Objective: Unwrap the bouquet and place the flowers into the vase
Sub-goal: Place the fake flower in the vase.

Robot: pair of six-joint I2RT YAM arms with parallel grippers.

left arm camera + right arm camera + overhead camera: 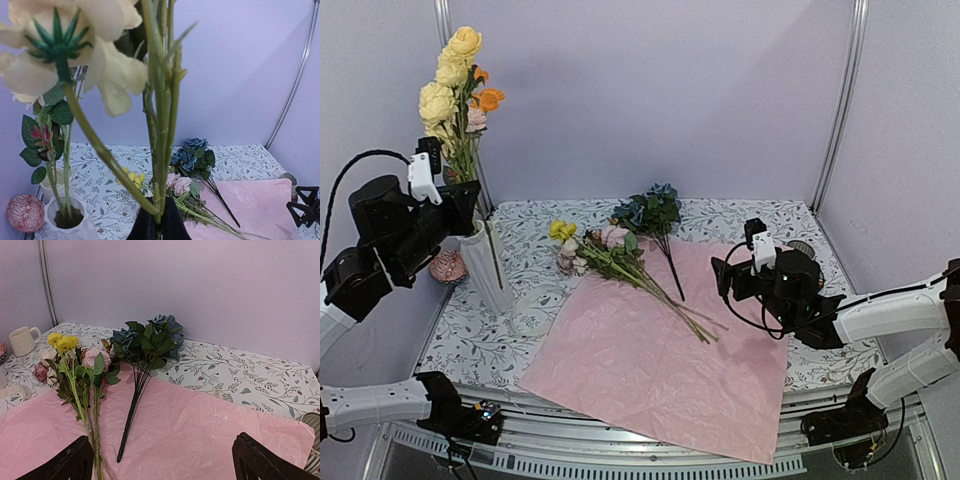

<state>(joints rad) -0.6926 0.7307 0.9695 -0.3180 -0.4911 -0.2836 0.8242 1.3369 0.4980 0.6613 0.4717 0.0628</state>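
gripping a bunch of cream roses point(448, 78) by the green stems, the left hand point(160, 225) is clenched tight on them, raised at the left side of the counter point(740, 215). the blooms stand high above the hand, with orange poppies point(488, 97) behind them. the white ridged vase point(485, 265) stands just below the hand; the left wrist view shows a few leafy stems already standing in its mouth, and whether the held stems reach into it i cannot tell. a round red patterned pot point(25, 212) lies just beside the vase.

the pink wrapping paper point(660, 360) lies spread flat in the middle of the counter. two bunches of flowers rest across its far edge: the blue roses point(147, 337) with dark stems, and to their left a mixed bunch point(75, 360) of yellow, pink and mauve blooms, its stems crossing the paper. a cream mug point(22, 340) sits at the far left of the right wrist view.

the right hand point(160, 462) hangs over the paper's right part, fingers spread wide and grasping nothing.
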